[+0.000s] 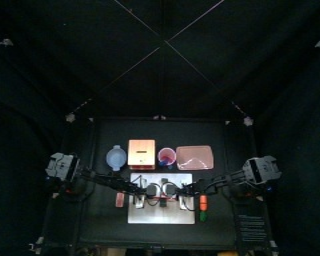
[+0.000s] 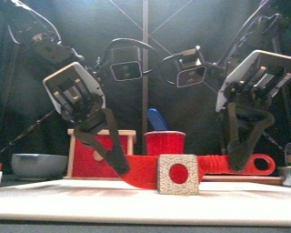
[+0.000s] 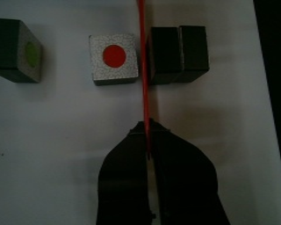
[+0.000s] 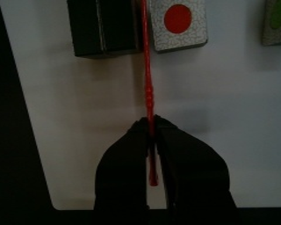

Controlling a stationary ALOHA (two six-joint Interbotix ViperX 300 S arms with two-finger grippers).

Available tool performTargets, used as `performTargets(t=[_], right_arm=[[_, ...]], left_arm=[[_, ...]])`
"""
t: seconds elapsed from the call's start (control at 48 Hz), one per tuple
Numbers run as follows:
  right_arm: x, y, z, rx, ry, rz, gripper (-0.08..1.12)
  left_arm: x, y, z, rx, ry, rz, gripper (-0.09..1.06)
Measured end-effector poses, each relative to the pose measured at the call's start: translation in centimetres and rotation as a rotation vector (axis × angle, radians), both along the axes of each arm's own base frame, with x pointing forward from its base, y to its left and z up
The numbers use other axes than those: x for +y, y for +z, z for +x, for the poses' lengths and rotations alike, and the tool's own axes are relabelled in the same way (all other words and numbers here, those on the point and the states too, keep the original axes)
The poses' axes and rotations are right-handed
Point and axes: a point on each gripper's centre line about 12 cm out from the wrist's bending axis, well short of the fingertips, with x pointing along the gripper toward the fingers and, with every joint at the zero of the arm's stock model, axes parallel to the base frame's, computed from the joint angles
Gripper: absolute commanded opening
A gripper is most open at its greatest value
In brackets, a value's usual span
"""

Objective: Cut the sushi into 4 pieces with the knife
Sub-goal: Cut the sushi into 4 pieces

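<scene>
Left fingers [image 3: 143,132] and right fingers [image 4: 151,125] — both clamped shut on the red knife [image 2: 221,167].

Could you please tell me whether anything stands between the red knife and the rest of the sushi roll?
Nothing visible does. The red knife, gripped by the left gripper and the right gripper, runs right alongside the remaining dark blocks, in the gap between them and the cut piece with the red centre.
</scene>
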Motion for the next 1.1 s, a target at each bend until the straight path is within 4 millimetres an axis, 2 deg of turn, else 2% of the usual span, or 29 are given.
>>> performTargets(t=[0.312,1.104], right_arm=[[-1.2,0.0,0.2,-0.003,-0.012,-0.020,0.19],[-3.7,0.2,0.2,0.020,-0.037,-0.065,0.19]], left_arm=[[0.6,0.2,0.1,-0.008,-0.009,0.019,0.26],[4.1,0.2,0.5,-0.016,0.010,0.080,0.26]])
